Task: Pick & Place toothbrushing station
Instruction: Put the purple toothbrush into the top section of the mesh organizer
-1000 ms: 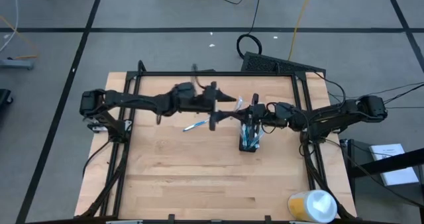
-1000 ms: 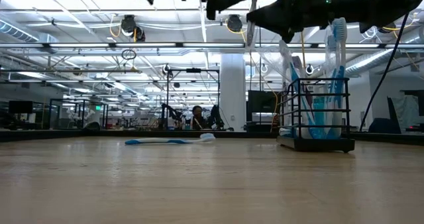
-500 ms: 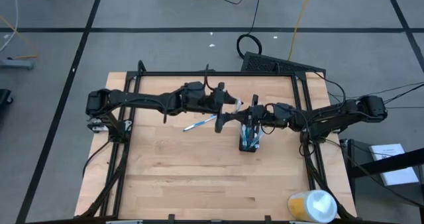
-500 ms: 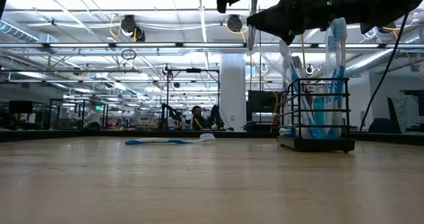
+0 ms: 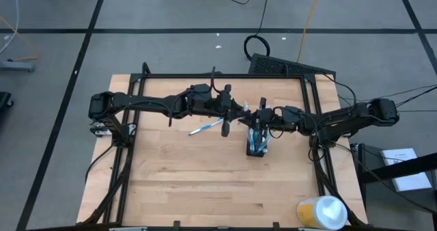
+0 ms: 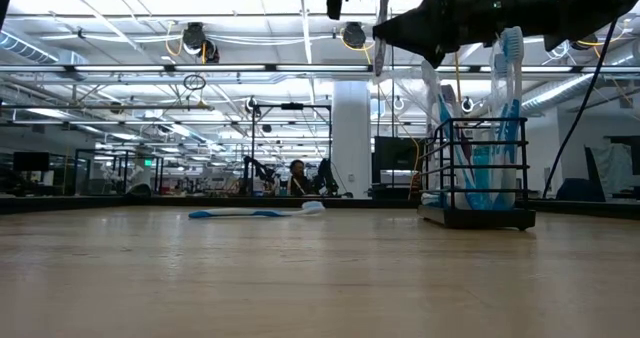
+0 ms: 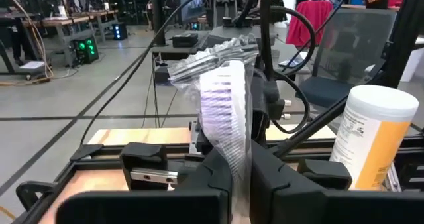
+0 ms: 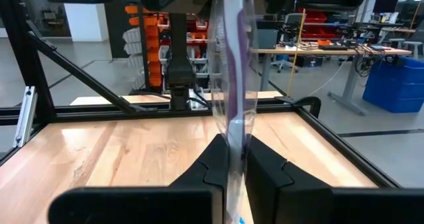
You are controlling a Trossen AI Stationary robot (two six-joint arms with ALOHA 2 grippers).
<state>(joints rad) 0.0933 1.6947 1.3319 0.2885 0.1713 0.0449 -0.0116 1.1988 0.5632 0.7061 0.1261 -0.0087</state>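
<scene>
Two dark robot arms meet above the middle of a pale wooden tabletop (image 5: 205,169), both gripping one clear-wrapped toothbrush (image 7: 225,95) between them. The left tool (image 7: 240,174), reaching in from the left side, has its two dark fingers pressed tight on the wrapper's lower part, with the crimped end and the white bristled head standing up past them. The right tool (image 8: 235,164), coming from the right, is likewise closed on the same wrapped brush (image 8: 232,71), which rises upright between its fingers.

In the overhead view the left tool (image 5: 235,111) and the right tool (image 5: 261,116) sit just beside each other, directly behind a small black wire-mesh rectangular cup (image 5: 257,147). The cup (image 6: 478,173) stands upright on the tabletop's right-centre, filled with several blue-and-white toothbrushes (image 6: 508,88) that stick up well above its rim. In the low view the held brush (image 6: 380,33) hangs in the air, just beside the cup.

One loose blue-and-white toothbrush (image 5: 205,128) lies flat on the wood under the left arm, well apart from the cup; in the level view it (image 6: 255,212) rests lengthwise with its white head toward the cup.

A yellow-and-white canister (image 5: 321,212) stands at the tabletop's near right corner, also seen from the left wrist (image 7: 371,141).
</scene>
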